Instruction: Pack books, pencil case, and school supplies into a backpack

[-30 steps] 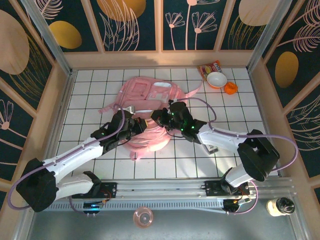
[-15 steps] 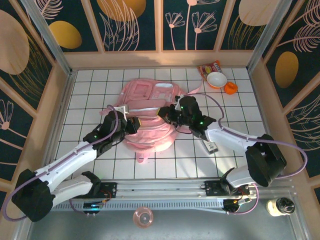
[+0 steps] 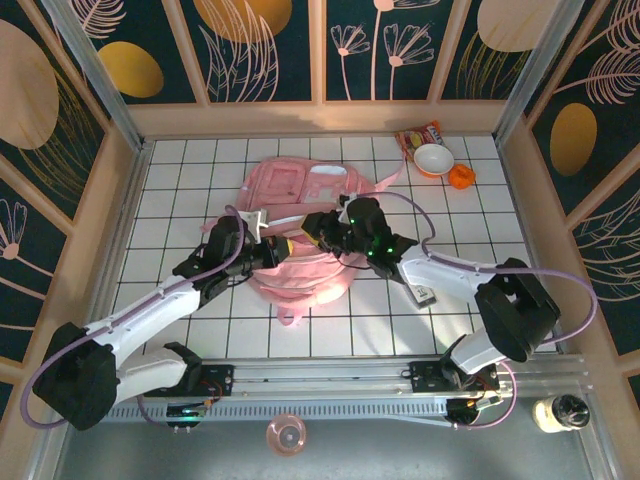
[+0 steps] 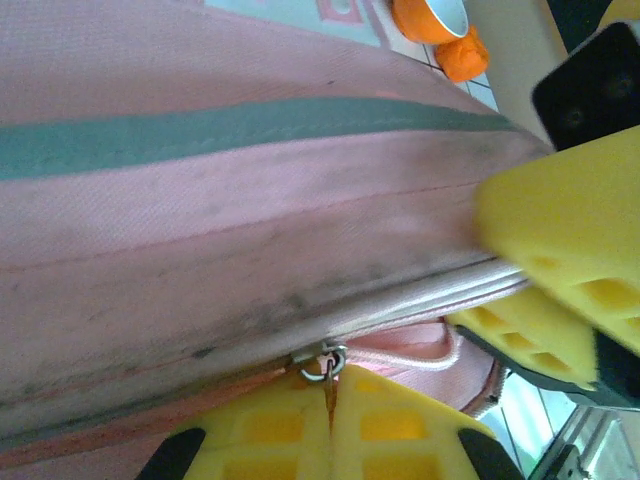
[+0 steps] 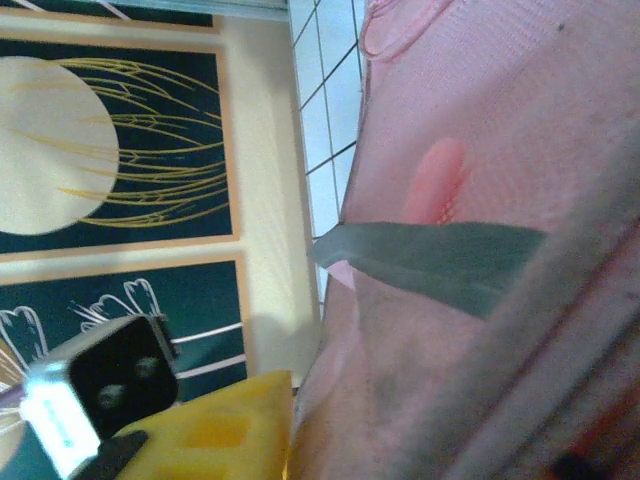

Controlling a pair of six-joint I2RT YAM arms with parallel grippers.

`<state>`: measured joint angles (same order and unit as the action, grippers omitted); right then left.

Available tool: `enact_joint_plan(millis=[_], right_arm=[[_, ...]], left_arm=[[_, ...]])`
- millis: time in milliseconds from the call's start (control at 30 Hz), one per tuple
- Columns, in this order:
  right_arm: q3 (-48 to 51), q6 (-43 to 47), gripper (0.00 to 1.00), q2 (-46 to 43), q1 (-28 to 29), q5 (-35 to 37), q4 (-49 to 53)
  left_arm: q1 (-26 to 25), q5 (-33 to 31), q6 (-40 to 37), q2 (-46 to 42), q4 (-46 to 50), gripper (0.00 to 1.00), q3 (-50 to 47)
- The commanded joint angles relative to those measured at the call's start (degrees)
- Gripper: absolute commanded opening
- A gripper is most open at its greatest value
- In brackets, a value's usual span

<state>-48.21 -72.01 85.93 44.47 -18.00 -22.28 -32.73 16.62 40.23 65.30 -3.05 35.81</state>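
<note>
Backpack [image 3: 300, 215], pink, is lying mid-table [image 3: 180, 170], near both arms. Left gripper [image 4: 330, 392] is pinching its zipper pull [image 4: 322, 362] between closed yellow fingers. Right gripper [image 4: 500, 285] is straddling the bag's seam; cannot tell whether it is clamping.

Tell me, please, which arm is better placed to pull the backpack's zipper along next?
Left, probably. The left gripper is shut on the zipper pull of the backpack, so it can draw it along the seam; the right gripper sits at the bag's edge nearby, better suited to steadying the fabric.
</note>
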Motion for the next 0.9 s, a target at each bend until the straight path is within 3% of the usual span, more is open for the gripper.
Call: enact_joint_plan(millis=[0, 167, 333, 500, 700, 867], right_arm=[[-1.62, 2.00, 0.00, -0.13, -0.63, -0.86, -2.97], [-3.74, 13.78, 0.00, -5.01, -7.17, -9.22, 4.84], [-9.88, 25.02, 0.00, -5.77, -15.89, -25.64, 15.27], [-15.93, 33.29, 0.00, -3.86, -21.10, -37.15, 23.59], [-22.71, 42.19, 0.00, -1.15, -23.19, -44.61, 35.67], [-25.31, 45.49, 0.00, 0.84, -23.40, -47.70, 40.52]], left_arm=[[-0.10, -3.94, -4.54, -0.94, 4.61, 0.00, 3.03], [4.04, -8.05, -8.65, -1.19, 11.02, 0.00, 1.78], [5.64, -10.17, -13.15, -1.23, 13.56, 0.00, 2.00], [6.71, -13.60, -17.34, -1.18, 15.56, 0.00, 3.10], [7.42, -20.00, -24.46, -0.64, 14.65, 0.00, 2.66], [7.42, -18.89, -35.77, 0.88, 8.97, 0.00, 2.13]])
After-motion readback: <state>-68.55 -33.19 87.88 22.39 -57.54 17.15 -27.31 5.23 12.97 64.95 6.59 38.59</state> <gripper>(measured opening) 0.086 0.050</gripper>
